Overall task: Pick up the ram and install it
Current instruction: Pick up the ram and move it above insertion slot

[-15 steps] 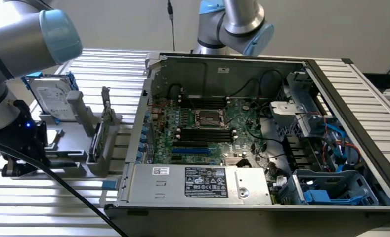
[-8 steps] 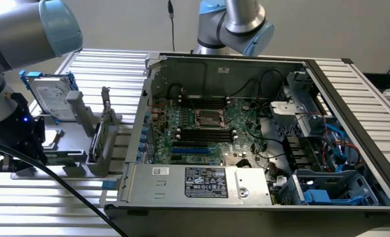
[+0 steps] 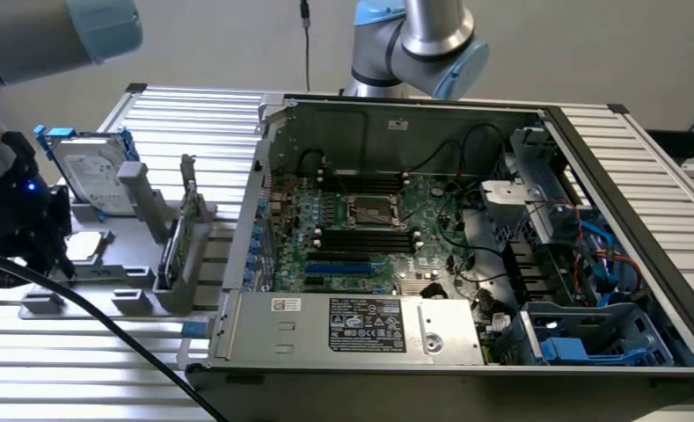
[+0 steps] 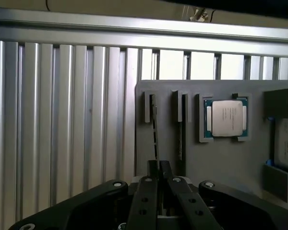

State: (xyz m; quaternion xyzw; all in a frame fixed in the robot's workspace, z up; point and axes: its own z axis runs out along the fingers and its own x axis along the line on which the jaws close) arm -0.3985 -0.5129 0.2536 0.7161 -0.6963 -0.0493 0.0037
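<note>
The gripper (image 4: 159, 168) is clenching on the ram (image 4: 156, 129). The thin dark stick is showing edge-on and running straight in between the two black fingertips (image 4: 152, 168), which are drawn close together around its end. The ram is standing at the outer edge of the grey holder (image 4: 221, 163), where the holder is meeting the ribbed metal table (image 4: 62, 120). I cannot tell whether the ram is sitting fully in its slot or riding a little above it, though it is leaning slightly.

A second memory stick (image 4: 181, 129) is standing just beside the ram, between it and the square silver processor chip (image 4: 225, 117), which is lying flat in its own recess.

In the exterior view the holder is sitting on the table at the exterior view's left, just beside the open computer case (image 3: 382, 132). The black end of the arm is hanging over the holder's left part. A hard drive (image 3: 89, 171) in a blue frame is standing upright at the holder's far end. Inside the case the motherboard (image 3: 359, 220) is lying exposed, with its black slots near the middle.
</note>
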